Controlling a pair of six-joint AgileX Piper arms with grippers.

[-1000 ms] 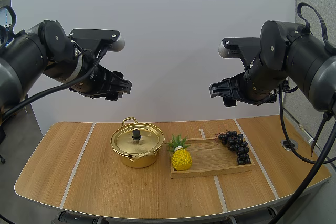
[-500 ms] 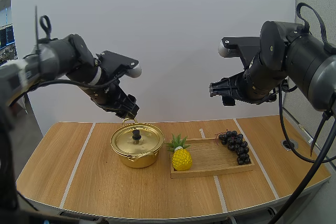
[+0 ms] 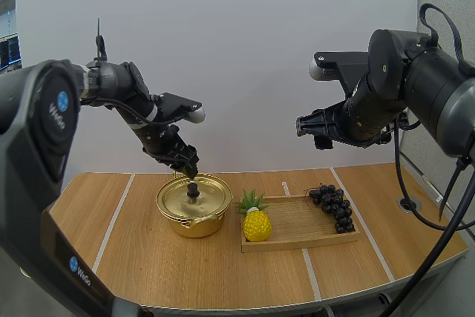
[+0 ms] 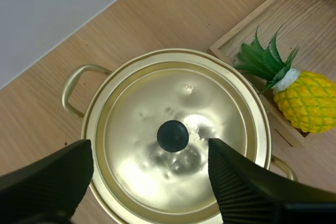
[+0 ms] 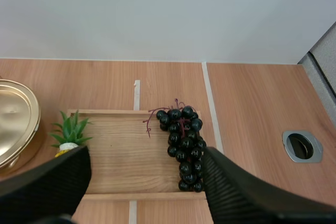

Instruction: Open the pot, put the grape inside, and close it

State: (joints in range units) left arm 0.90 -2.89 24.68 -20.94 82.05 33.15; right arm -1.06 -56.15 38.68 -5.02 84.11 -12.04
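Jaws: the left gripper (image 4: 149, 145) stands open, one finger on each side of the black knob (image 4: 172, 136) and touching neither side of it. The right gripper (image 5: 146, 153) is also open and empty, high at right of centre in the high view.
Pot: the gold pot (image 3: 194, 226) sits left of centre on the table (image 3: 74, 235), with its lid (image 4: 173, 93) on, just beside the wooden tray (image 5: 118, 174).
Grapes: the bunch of grapes (image 5: 184, 145) lies at the tray's right end, well apart from the pot. A toy pineapple (image 4: 310, 100) stands at the tray's left end.
Risk: the knob is small and round. Closing off-centre would likely let it slip out, or tilt the lid and drag the pot.
Views: the left wrist view shows the knob nearer one finger than the other, a gap the high view does not resolve. The high view gives the right gripper's height over the tray, which its own wrist view does not.
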